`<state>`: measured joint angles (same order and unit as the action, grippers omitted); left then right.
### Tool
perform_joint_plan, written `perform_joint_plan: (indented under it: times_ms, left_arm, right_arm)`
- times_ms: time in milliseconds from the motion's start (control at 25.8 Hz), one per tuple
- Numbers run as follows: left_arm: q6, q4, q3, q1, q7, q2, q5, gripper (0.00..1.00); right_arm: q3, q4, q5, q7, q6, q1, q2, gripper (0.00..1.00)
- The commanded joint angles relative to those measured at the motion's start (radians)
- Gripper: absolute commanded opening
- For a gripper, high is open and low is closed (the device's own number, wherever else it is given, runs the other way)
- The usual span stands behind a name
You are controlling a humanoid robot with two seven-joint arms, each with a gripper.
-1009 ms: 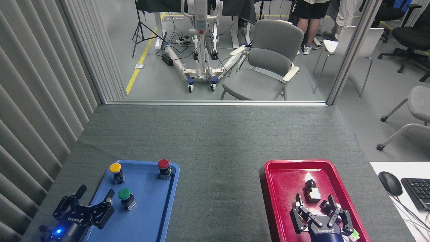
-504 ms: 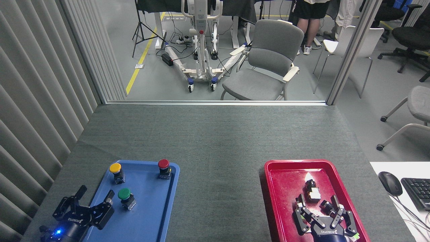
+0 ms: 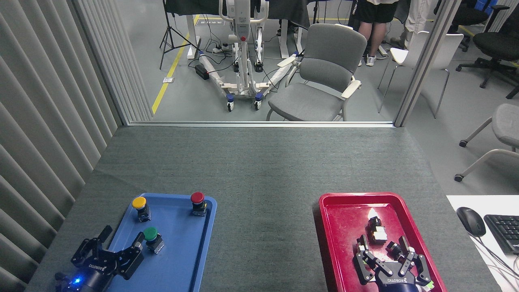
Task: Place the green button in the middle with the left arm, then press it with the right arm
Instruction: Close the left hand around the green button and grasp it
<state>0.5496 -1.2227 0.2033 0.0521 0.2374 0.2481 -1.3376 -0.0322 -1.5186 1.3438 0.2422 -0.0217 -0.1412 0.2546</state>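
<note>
Grey-matted worktop [image 3: 259,170], two trays: left gripper nearing green button.
Left gripper [image 3: 121,241], fingers spread, has shifted right in the last second; one finger now sits just beside the green button [image 3: 151,233], which stands ungrasped in the blue tray [image 3: 190,259]. Right gripper [image 3: 383,249], also spread, hovers over the red tray [image 3: 336,243]. Middle of the mat bare; grasp likely next.

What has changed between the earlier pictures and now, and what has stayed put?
The left gripper, open, has shifted right toward the green button; one finger is now beside it, nothing grasped. The right gripper drew back slightly over the red tray. The buttons and the blue tray stayed put.
</note>
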Motion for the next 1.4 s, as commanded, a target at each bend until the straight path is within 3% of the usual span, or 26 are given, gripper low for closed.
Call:
perform_joint_plan:
  times_ms: [0,194,349,698,1086,1125,1164,1241,1358]
  left_arm:
    - [0.007,0.017,-0.039,-0.003,0.000,0.005,-0.002,1.00]
    - [0.007,0.040,-0.084,-0.021,-0.001,0.011,-0.003,1.00]
    - [0.009,0.138,-0.085,-0.005,-0.001,0.011,-0.003,1.00]
    - [0.030,0.275,-0.145,0.086,-0.001,0.010,-0.003,1.00]
    - [-0.031,0.384,-0.188,0.178,0.000,-0.001,-0.002,1.00]
    - [-0.037,0.384,-0.188,0.180,0.002,-0.006,-0.002,0.96]
    - [-0.045,0.382,-0.188,0.180,0.003,-0.004,0.000,0.84]
    - [-0.060,0.382,-0.188,0.184,0.005,-0.007,0.003,0.71]
    - [-0.037,0.365,-0.193,0.175,0.031,0.002,0.000,0.27]
  right_arm:
    - [0.000,0.000,0.000,-0.006,0.000,0.000,0.000,1.00]
    - [0.000,0.000,0.000,-0.006,0.000,0.000,0.000,1.00]
    - [0.000,0.000,0.000,-0.006,0.000,0.000,0.000,1.00]
    - [0.000,0.000,0.000,-0.006,0.002,-0.001,0.000,1.00]
    - [0.002,0.000,-0.002,-0.009,0.000,0.000,0.000,1.00]
    - [0.002,0.000,-0.002,-0.009,0.000,0.000,0.000,1.00]
    - [0.002,0.000,-0.002,-0.009,0.000,0.000,0.000,1.00]
    - [0.002,0.000,-0.002,-0.011,0.000,0.002,-0.001,1.00]
    - [0.002,0.000,-0.002,-0.011,-0.001,0.003,-0.003,1.00]
